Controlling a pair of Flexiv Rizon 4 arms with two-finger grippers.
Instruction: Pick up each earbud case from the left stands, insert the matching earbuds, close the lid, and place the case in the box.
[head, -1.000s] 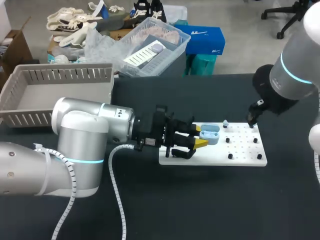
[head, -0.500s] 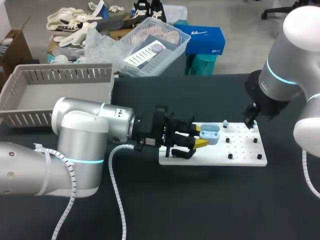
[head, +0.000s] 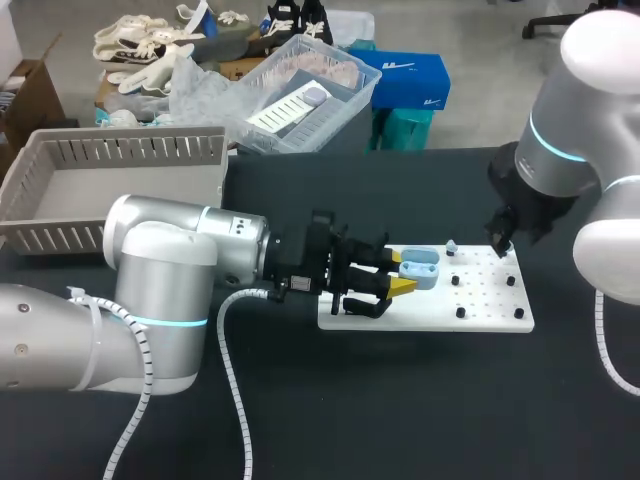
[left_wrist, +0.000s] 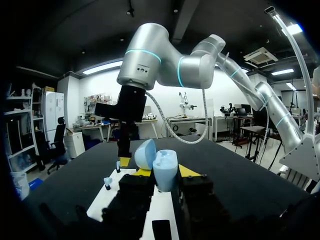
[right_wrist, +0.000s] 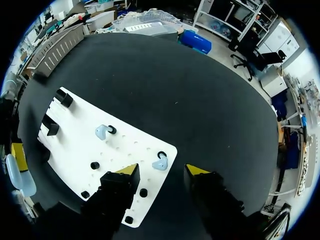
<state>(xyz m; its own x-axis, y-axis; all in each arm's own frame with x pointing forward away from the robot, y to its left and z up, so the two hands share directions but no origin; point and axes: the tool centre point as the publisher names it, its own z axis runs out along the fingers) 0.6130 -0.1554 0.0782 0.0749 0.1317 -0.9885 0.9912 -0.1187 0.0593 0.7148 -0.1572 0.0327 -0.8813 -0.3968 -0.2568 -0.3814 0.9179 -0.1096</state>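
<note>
When you scan from the desk's left edge, you get one grey slatted box (head: 120, 150) at the far left corner. One left arm (head: 160, 270) comes in from the left edge and lies low across the desk.

Left gripper (head: 398, 272) is clamped on the earbud case (head: 420, 268): one yellow tip on each side, both touching it. One case only. It's light blue with rounded corners and a smooth shell. The lid (left_wrist: 145, 154) is hinged open and standing up, and the head view shows two sockets in the body. The case sits over the left half of the white board (head: 490, 300), just above its surface.

One board, lying right of the desk's middle. The right wrist view shows two black stands (right_wrist: 64, 97) at its left end. Small black pegs (right_wrist: 94, 165) dot the rest; some are hidden, so no count from me.

Two earbuds, both light blue. One earbud (right_wrist: 101, 132) sits mid-board against a peg. The second earbud (right_wrist: 160, 164) is at the board's far right corner, also beside a peg.

Right arm (head: 570, 150) comes in from the right edge. Right gripper (right_wrist: 164, 170) hangs over that far right corner with its fingers spread. It grips nothing, and the second earbud lies just ahead of the gap between the tips.
</note>
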